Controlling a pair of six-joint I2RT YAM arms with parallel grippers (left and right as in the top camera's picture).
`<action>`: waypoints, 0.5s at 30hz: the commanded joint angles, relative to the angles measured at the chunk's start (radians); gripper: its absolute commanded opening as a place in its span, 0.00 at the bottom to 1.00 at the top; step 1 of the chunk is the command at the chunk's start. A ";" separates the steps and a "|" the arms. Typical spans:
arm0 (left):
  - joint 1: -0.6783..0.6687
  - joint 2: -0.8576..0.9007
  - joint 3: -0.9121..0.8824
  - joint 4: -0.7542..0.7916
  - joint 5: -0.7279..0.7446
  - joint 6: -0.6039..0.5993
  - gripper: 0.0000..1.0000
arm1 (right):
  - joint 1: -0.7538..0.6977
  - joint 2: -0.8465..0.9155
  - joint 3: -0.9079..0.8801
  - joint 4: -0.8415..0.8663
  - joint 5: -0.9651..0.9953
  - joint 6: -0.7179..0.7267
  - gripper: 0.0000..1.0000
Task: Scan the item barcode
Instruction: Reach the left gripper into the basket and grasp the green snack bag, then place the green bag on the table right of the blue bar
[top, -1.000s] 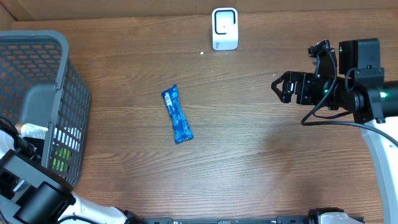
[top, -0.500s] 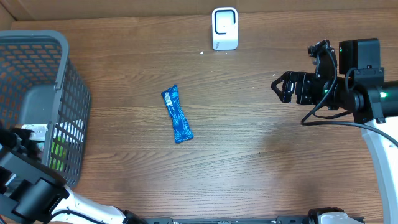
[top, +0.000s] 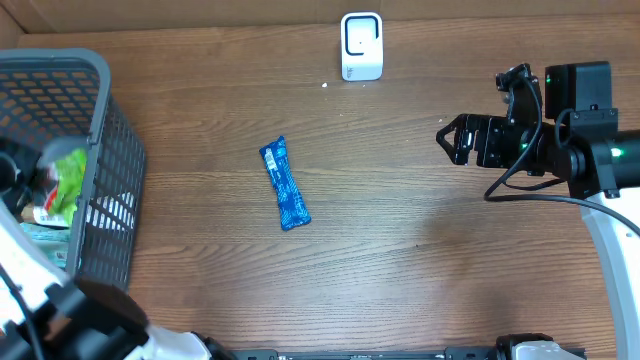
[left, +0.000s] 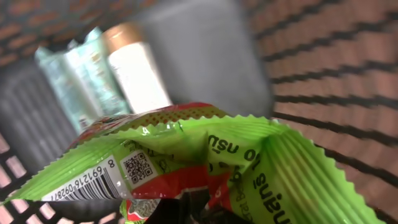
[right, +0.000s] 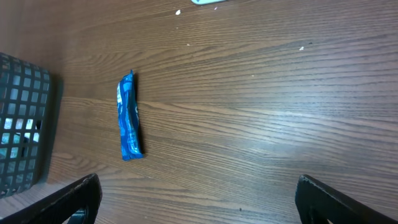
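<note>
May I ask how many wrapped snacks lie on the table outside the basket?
1: the blue bar mid-table, right of the basket; the green packet is held over the basket.

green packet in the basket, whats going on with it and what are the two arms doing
The left gripper is shut on the green packet and holds it within the grey basket, its barcode facing the wrist camera. The right gripper hangs open over the right side of the table, holding nothing. A blue wrapper lies near the middle of the table. The white scanner stands at the far edge, and nothing has been brought to it yet.
</note>
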 joint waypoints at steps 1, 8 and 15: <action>-0.073 -0.138 0.090 0.022 -0.017 0.048 0.04 | 0.005 0.002 0.006 0.003 0.006 -0.004 1.00; -0.243 -0.287 0.237 0.014 -0.112 0.105 0.04 | 0.006 0.002 0.006 0.008 0.006 -0.004 1.00; -0.439 -0.311 0.226 -0.081 -0.097 0.104 0.04 | 0.005 0.002 0.006 0.018 0.006 -0.004 1.00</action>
